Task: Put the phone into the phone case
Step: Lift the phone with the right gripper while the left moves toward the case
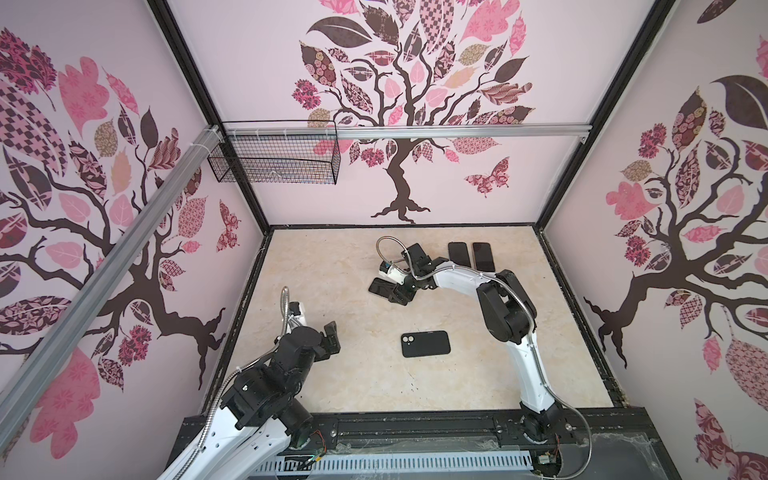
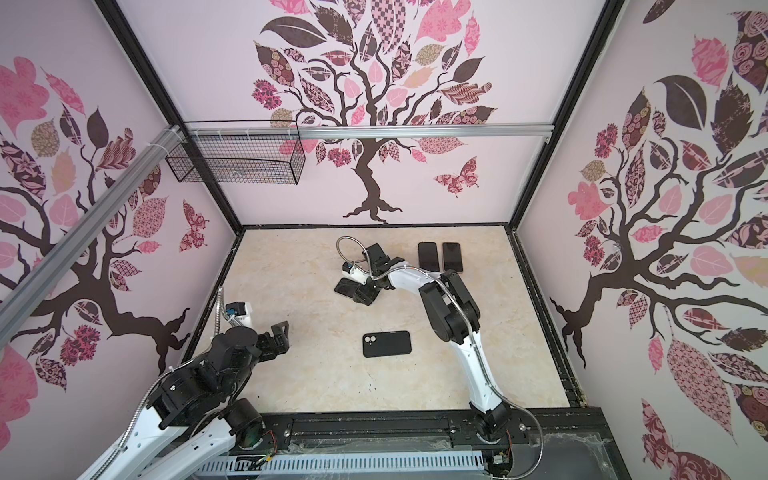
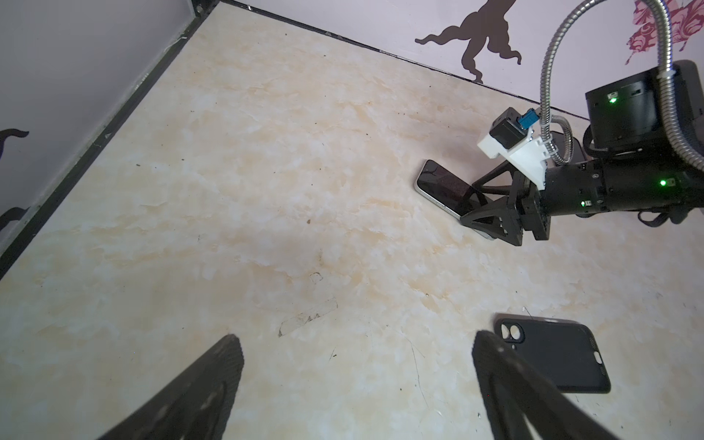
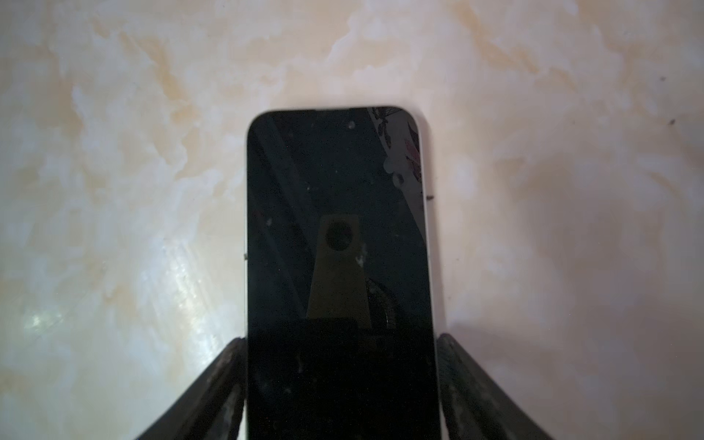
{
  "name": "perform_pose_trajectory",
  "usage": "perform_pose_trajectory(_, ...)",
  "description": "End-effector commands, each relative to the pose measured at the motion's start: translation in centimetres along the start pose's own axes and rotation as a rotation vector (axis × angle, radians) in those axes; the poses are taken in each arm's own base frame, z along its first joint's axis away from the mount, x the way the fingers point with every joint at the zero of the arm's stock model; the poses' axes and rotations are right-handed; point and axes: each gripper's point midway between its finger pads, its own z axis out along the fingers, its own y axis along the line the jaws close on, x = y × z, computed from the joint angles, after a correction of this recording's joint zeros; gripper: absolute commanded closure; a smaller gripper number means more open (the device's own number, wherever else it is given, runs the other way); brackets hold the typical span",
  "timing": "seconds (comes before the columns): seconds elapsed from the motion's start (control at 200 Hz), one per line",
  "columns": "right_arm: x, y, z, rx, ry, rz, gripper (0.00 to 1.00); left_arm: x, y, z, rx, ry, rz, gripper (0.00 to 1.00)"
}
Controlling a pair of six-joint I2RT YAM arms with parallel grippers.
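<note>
A dark-screened phone (image 1: 377, 286) (image 2: 343, 286) with a pale rim lies low on the marble floor at mid-back. My right gripper (image 1: 390, 293) (image 2: 359, 293) is shut on it, one finger on each long side. The right wrist view shows the phone (image 4: 339, 213) sticking out forward between the jaws (image 4: 341, 344). The left wrist view also shows the phone (image 3: 442, 184) and the right gripper (image 3: 470, 204). A black phone case (image 1: 426, 343) (image 2: 386, 344) (image 3: 560, 358) lies flat and apart near the middle, camera cut-out to the left. My left gripper (image 1: 332, 332) (image 2: 280, 329) (image 3: 356, 343) hangs open and empty, left of the case.
Two more dark phones (image 1: 459, 254) (image 1: 483, 255) lie side by side at the back right, just behind the right arm. A wire basket (image 1: 274, 160) hangs on the back-left rail. Black frame edges border the floor.
</note>
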Motion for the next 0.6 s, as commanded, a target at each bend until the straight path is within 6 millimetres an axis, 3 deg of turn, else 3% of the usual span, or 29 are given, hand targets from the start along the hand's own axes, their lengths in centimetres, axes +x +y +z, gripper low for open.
perform_pose_trajectory(0.0,-2.2,1.0,-3.3,0.005,-0.081,0.032,0.74,-0.1,-0.8,0.1,0.033,0.0,-0.004,0.03)
perform_pose_trajectory(0.195,-2.6,1.7,-5.6,0.023,-0.13,0.052,0.78,0.0,-2.1,0.6,0.079,0.026,0.0,0.03)
perform_pose_trajectory(0.43,-2.5,2.4,-7.5,0.03,-0.17,0.088,0.82,0.1,-5.6,1.2,0.218,0.071,-0.021,0.03)
perform_pose_trajectory(0.595,-2.2,2.7,-8.7,0.048,-0.191,0.111,0.85,0.4,-6.7,1.6,0.244,0.105,-0.017,0.03)
